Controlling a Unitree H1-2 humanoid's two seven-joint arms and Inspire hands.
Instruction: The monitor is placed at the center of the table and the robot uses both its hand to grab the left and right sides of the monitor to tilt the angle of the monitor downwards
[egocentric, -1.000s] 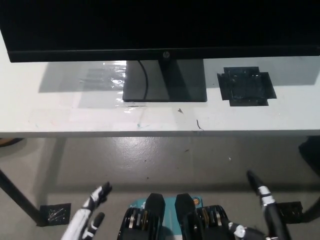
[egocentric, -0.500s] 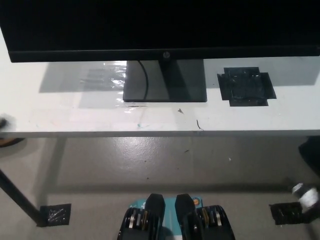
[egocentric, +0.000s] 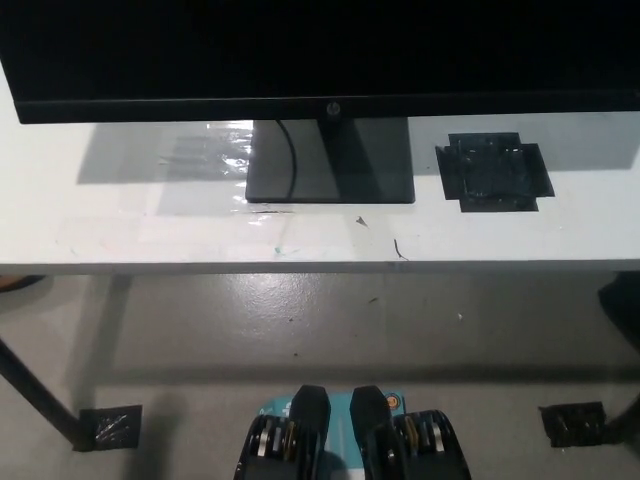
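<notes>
Both hands are gone from the head view. 1 second ago the white left hand showed at the lower left and the black right arm at the lower right; half a second ago only blurred traces sat at the far left and right edges; now neither appears. That suggests the arms are swinging outward and up toward the screen's 2 sides, though no grasp can be confirmed. Since both hands are out of frame, their state cannot be told. The monitor (egocentric: 320, 55) stands untouched at the middle of the white bench (egocentric: 120, 235), on its stand (egocentric: 330, 160), with a black tape patch (egocentric: 492, 172) to its right.
</notes>
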